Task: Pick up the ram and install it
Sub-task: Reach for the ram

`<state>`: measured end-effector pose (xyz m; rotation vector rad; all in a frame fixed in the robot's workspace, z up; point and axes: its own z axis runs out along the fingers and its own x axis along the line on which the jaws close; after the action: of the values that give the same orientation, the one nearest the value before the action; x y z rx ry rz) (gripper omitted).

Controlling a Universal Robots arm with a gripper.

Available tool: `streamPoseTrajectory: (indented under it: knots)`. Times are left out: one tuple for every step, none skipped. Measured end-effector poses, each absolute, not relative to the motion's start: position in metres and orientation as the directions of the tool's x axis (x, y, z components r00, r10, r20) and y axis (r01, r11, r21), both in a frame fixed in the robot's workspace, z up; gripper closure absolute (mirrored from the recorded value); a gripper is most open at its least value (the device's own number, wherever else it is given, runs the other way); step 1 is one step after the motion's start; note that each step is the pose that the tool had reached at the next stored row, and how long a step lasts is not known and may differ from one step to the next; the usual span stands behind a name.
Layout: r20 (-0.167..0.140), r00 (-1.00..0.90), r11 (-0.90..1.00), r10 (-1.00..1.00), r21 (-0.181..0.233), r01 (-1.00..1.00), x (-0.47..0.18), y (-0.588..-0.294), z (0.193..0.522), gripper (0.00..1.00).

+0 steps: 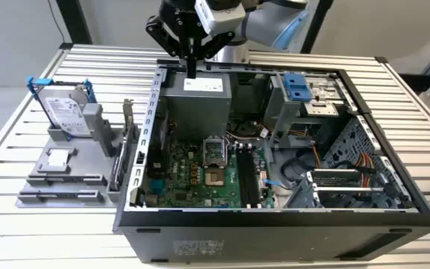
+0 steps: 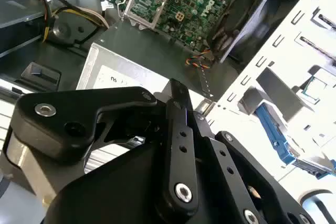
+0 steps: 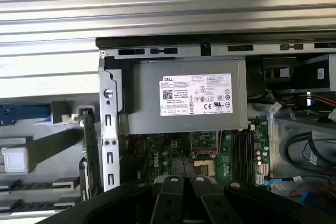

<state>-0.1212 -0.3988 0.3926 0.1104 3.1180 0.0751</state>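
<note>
Here, the gripper (image 1: 192, 72) hangs over the back of the open case (image 1: 275, 224), just above the power supply (image 1: 196, 103). Its jaws point straight down and are closed tip to tip. I cannot pick out the ram for certain, nor which way it points. The long dark memory slots (image 1: 246, 180) on the motherboard (image 1: 192, 179) run from the case's near wall toward the power supply. Whether a stick sits in one is too small to tell. The case also holds a drive cage (image 1: 304, 106) with a blue latch (image 1: 295, 87), and orange cables (image 1: 363, 167).

On the worktop (image 1: 20, 241), at the exterior view's left, a grey tray (image 1: 22, 197) carries a hard drive (image 1: 65, 112) standing upright and a card (image 1: 127, 140) on edge beside the case. It also carries a small square part (image 1: 56, 159) lying flat, and has two long slots (image 1: 60, 180).
</note>
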Motion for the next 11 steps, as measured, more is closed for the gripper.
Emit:
streamPoseTrajectory:
  knots:
    - [-0.019, -0.997, 0.996, 0.071, 0.049, 0.07, -0.1212, -0.3988, 0.3926, 1.0]
    - [-0.019, -0.997, 0.996, 0.071, 0.049, 0.07, -0.1212, -0.3988, 0.3926, 1.0]
    - [-0.019, -0.997, 0.996, 0.071, 0.049, 0.07, -0.1216, -0.3988, 0.3926, 1.0]
    - [-0.019, -0.997, 0.996, 0.071, 0.049, 0.07, -0.1217, -0.3988, 0.3926, 1.0]
    - [-0.019, -0.997, 0.996, 0.071, 0.049, 0.07, -0.1218, -0.3988, 0.3926, 1.0]
    - [-0.019, -0.997, 0.996, 0.071, 0.049, 0.07, -0.122, -0.3988, 0.3926, 1.0]
    - [-0.019, -0.997, 0.996, 0.071, 0.049, 0.07, -0.1223, -0.3988, 0.3926, 1.0]
    - [-0.019, -0.997, 0.996, 0.071, 0.049, 0.07, -0.1225, -0.3988, 0.3926, 1.0]
    - [-0.019, -0.997, 0.996, 0.071, 0.049, 0.07, -0.1228, -0.3988, 0.3926, 1.0]
    - [-0.019, -0.997, 0.996, 0.071, 0.049, 0.07, -0.1231, -0.3988, 0.3926, 1.0]
    - [-0.019, -0.997, 0.996, 0.071, 0.049, 0.07, -0.1233, -0.3988, 0.3926, 1.0]
